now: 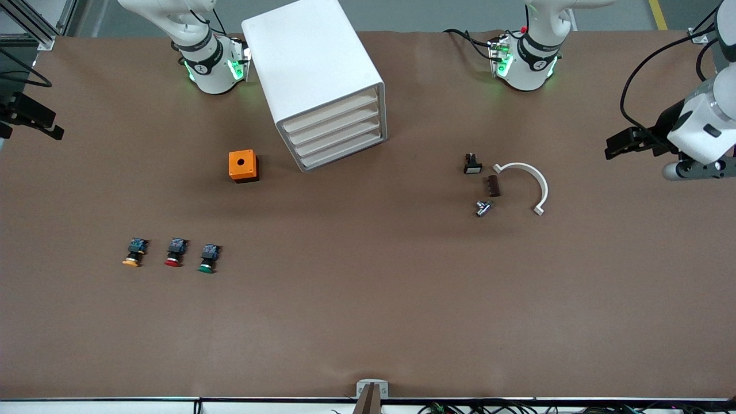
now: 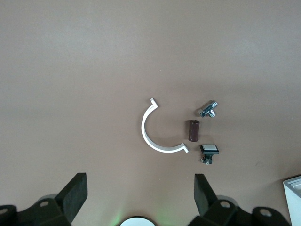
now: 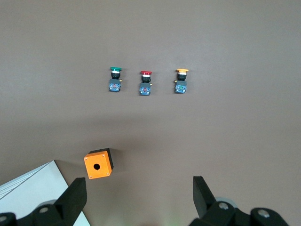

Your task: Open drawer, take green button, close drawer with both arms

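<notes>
The white drawer cabinet (image 1: 313, 69) stands between the two arm bases, its stacked drawers (image 1: 336, 135) all pushed in. The green-capped button (image 1: 207, 258) (image 3: 115, 79) lies on the table toward the right arm's end, nearer the front camera than the cabinet, in a row with a red-capped (image 1: 175, 253) and a yellow-capped one (image 1: 134, 253). My right gripper (image 3: 139, 186) (image 1: 46, 123) hangs open and empty high over the right arm's end of the table. My left gripper (image 2: 141, 183) (image 1: 618, 145) hangs open and empty high over the left arm's end.
An orange box (image 1: 243, 165) with a round hole sits beside the cabinet. Toward the left arm's end lie a white half-ring (image 1: 526, 183), a brown cylinder (image 1: 493, 186), a small white-faced switch (image 1: 472, 164) and a metal fitting (image 1: 483, 207).
</notes>
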`<action>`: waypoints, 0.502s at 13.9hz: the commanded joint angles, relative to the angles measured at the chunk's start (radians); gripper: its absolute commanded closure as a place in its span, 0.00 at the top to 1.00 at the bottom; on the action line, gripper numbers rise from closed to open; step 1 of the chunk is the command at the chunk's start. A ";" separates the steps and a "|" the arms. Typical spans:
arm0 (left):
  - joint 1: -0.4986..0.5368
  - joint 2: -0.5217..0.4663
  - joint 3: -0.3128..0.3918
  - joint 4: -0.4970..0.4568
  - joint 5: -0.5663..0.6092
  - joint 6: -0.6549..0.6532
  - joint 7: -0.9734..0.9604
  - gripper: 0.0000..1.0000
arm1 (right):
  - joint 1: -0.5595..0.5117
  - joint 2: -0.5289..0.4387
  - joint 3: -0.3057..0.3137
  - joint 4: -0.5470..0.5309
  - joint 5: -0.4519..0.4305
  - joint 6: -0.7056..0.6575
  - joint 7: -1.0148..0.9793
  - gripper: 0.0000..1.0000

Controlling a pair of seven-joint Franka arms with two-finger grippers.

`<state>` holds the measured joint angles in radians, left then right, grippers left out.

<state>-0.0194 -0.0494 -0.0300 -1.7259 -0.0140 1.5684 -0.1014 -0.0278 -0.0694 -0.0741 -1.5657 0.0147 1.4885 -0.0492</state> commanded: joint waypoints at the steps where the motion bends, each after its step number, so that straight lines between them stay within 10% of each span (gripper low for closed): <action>1: -0.007 -0.072 0.012 -0.060 0.012 0.033 0.017 1.00 | -0.003 -0.027 0.007 -0.025 -0.001 0.016 0.005 1.00; 7: -0.010 0.009 0.009 0.089 0.012 0.079 0.017 1.00 | 0.002 -0.027 0.011 -0.027 0.002 0.026 0.005 1.00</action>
<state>-0.0244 -0.0823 -0.0278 -1.7165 -0.0140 1.6531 -0.1013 -0.0263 -0.0698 -0.0670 -1.5658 0.0149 1.5006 -0.0494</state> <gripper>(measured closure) 0.000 0.000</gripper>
